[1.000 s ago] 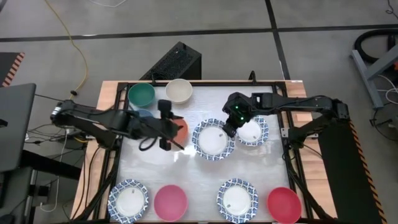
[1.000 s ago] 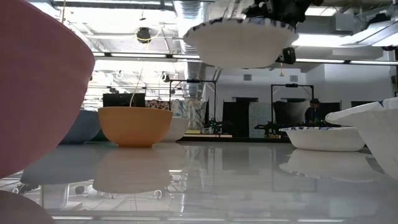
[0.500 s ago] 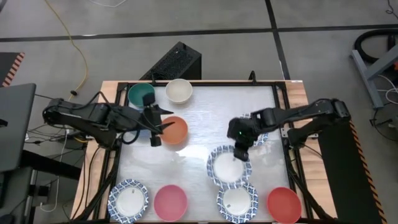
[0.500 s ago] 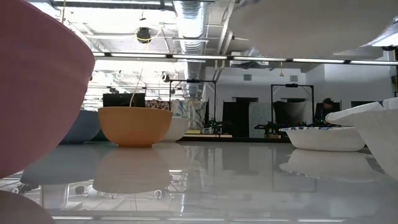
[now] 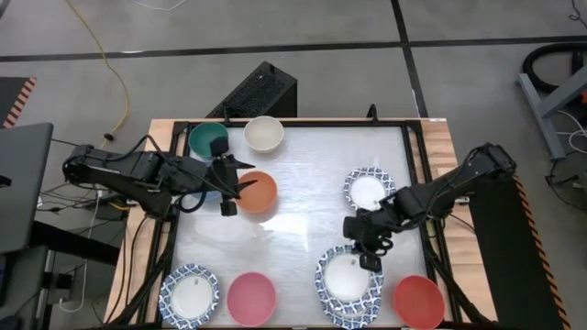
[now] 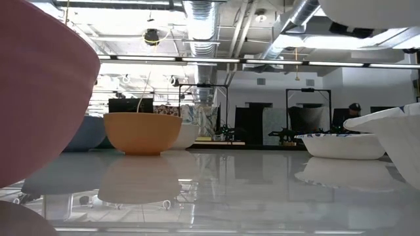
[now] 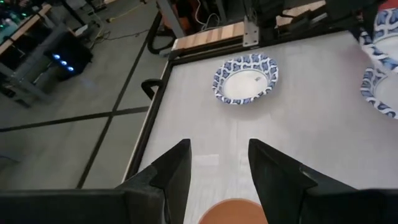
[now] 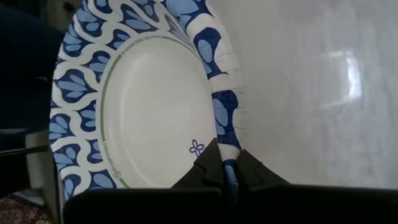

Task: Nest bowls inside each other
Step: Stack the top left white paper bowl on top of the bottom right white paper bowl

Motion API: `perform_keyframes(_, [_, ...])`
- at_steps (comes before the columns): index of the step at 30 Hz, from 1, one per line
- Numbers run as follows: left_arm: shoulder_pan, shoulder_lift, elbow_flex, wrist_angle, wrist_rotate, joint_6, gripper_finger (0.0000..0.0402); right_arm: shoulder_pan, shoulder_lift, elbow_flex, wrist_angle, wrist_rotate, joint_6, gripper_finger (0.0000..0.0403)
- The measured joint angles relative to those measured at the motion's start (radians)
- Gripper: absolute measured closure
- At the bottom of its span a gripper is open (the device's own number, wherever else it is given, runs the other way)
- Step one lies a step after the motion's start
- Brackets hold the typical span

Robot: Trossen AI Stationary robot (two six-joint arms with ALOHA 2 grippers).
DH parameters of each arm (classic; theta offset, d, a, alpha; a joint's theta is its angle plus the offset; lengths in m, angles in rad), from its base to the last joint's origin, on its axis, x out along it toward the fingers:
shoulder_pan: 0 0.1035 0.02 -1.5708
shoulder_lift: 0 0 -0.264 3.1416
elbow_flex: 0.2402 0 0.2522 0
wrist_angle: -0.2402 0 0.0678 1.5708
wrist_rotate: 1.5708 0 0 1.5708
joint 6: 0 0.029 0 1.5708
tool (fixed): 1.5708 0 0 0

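Note:
My right gripper [image 8: 227, 171] is shut on a blue-and-white patterned bowl [image 5: 348, 277] and hangs it above another patterned bowl [image 5: 356, 316] at the table's near edge. The held bowl's pale underside [image 6: 367, 10] shows high in the low view. My left gripper [image 5: 237, 186] stands open just left of the orange bowl [image 5: 260, 191], touching nothing; the bowl's rim [image 7: 233, 211] shows below its fingers. The orange bowl rests upright on its base [image 6: 142, 132]. Teal [image 5: 209, 139] and cream [image 5: 264, 134] bowls stand at the far edge. My right gripper pinches the patterned bowl's rim [image 8: 225, 146] between its two fingers, one finger [image 8: 208, 167] on the inner face and the other [image 8: 249, 168] on the outer. The fingers slant down onto the rim's far side. The bowl is lifted clear, mouth up, roughly level.
A patterned bowl [image 5: 369, 191] sits at the right middle, also in the left wrist view [image 7: 244, 78]. Along the near edge stand a patterned bowl [image 5: 190, 293], a pink bowl [image 5: 250, 298] and a red bowl [image 5: 418, 301]. Bare tabletop [image 5: 303, 215] lies in the middle.
My right gripper has carried the patterned bowl from the table's middle toward the near edge, to a place over the patterned bowl there; the bowl has stayed lifted and mouth up. My left gripper has drawn back a little toward the left edge, away from the orange bowl, which has stayed put.

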Motion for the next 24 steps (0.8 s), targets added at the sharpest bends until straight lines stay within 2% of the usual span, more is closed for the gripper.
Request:
perform_keyframes(4, [0.016, -0.003, 0.0, 0.0, 0.093, -0.011, 0.0251, 0.019, 0.0, -0.028, 0.009, 0.06, 0.037, 0.0386])
perform_keyframes(8, [0.033, -0.008, 0.0, -0.009, 0.139, -0.018, 0.0251, 0.028, 0.001, -0.065, 0.032, 0.059, 0.092, 0.0386])
perform_keyframes(18, [0.043, -0.041, 0.0, -0.038, 0.155, -0.028, 0.0251, 0.078, 0.001, -0.12, 0.077, 0.056, 0.202, 0.0386])
perform_keyframes(24, [0.042, -0.06, 0.0, -0.049, 0.119, -0.041, 0.0251, 0.103, 0.001, -0.155, 0.08, 0.062, 0.257, 0.0386])
